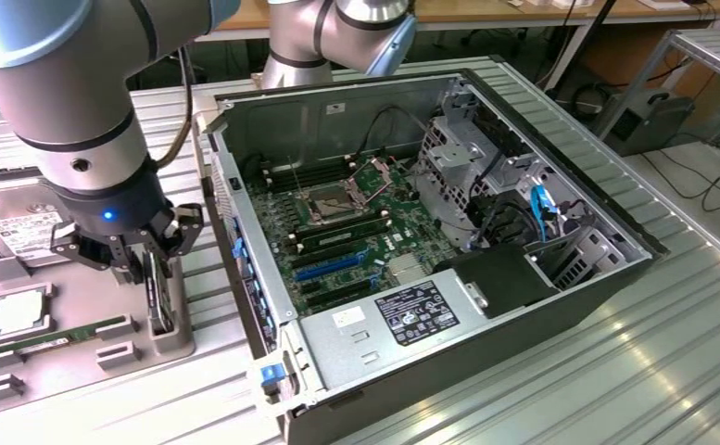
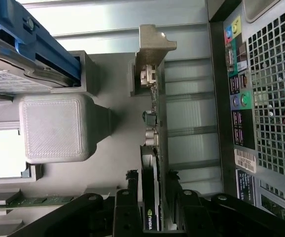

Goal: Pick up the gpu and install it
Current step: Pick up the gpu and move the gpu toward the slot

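The gpu [image 1: 158, 289] is a thin black card standing on edge in a slot of the grey holder tray [image 1: 88, 366], at the exterior view's left, beside the open computer case [image 1: 484, 306]. My gripper [image 1: 145, 269] reaches down over the card from above. In the wrist view the gpu [image 2: 152, 143] runs away from me with its silver bracket [image 2: 152, 47] at the far end, and my gripper [image 2: 152, 177] has a black finger standing open off each flat side of it. The card still rests in the holder.
The tray also carries a hard drive [image 1: 19, 232], a processor [image 1: 16, 311] and a green memory stick [image 1: 56, 336]. The case's rear panel [image 2: 261, 98] stands close beside the gpu. A blue-framed drive [image 2: 29, 44] and a grey block [image 2: 53, 128] lie on the card's other side.
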